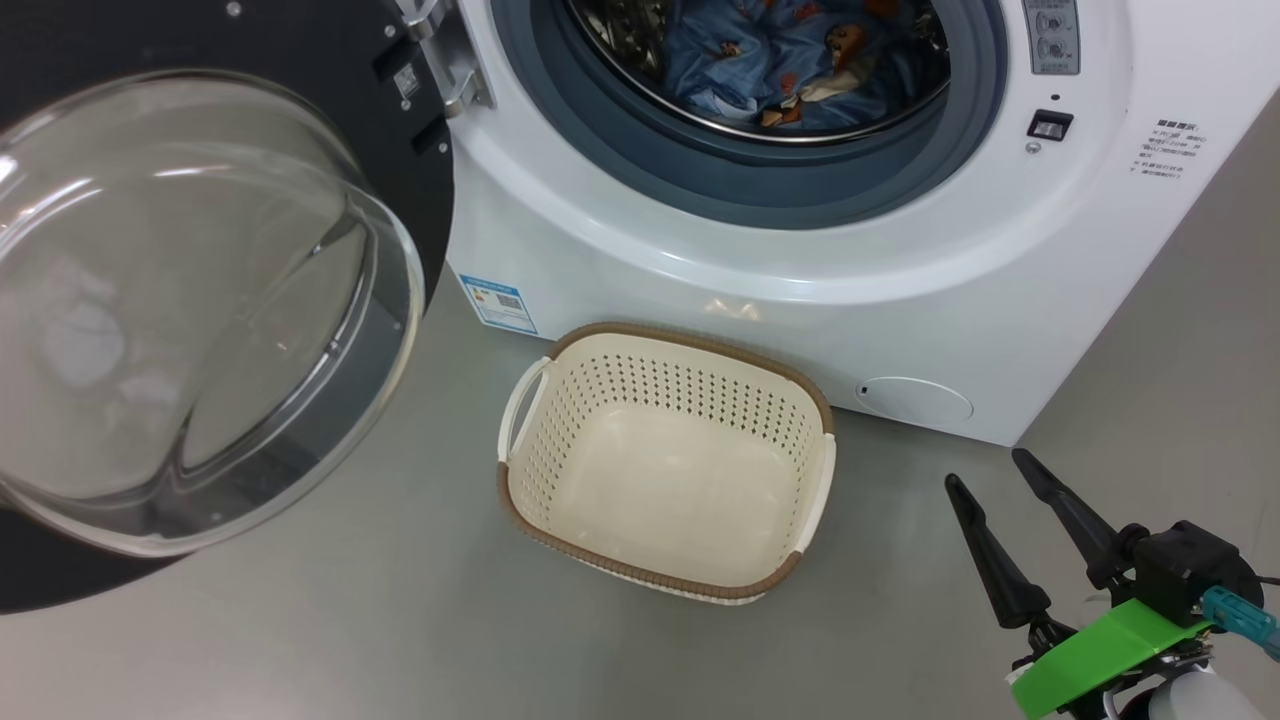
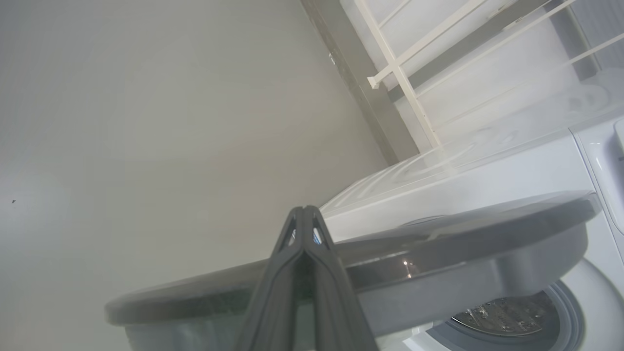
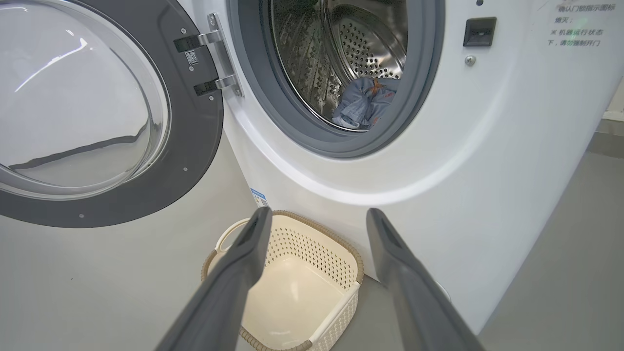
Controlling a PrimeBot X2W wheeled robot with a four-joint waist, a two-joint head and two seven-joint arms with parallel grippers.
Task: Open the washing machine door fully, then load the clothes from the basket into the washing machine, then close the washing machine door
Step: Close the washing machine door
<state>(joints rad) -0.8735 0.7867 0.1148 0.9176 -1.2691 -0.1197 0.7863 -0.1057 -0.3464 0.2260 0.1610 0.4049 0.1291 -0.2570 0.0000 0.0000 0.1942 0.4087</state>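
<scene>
The washing machine door (image 1: 200,300) is swung well away from the opening on the hinge (image 1: 455,70) at the opening's left edge, with its glass bowl bulging out toward the robot. The clothes (image 1: 790,60) lie inside the drum of the washing machine (image 1: 700,290), low and near the grey rubber ring (image 1: 760,180). The basket (image 1: 660,400) stands empty on the floor (image 1: 350,620), just beside the foot of the machine's front, mouth up. Its long axis is judged to run roughly along that front, with a handle at each short end. The left fingers (image 2: 302,253) are clenched together on nothing, close by the door's rim; whether they touch it cannot be told. The right fingers (image 1: 995,555) are spread and hold nothing, over the floor to the right of the basket. Only the closing is judged not yet done. If the door is pushed from a glancing angle, the clenched fingers could slide off the glossy rim. A fold of cloth near the ring could be pinched and the latch kept from catching. A weak push could leave the door ajar.
</scene>
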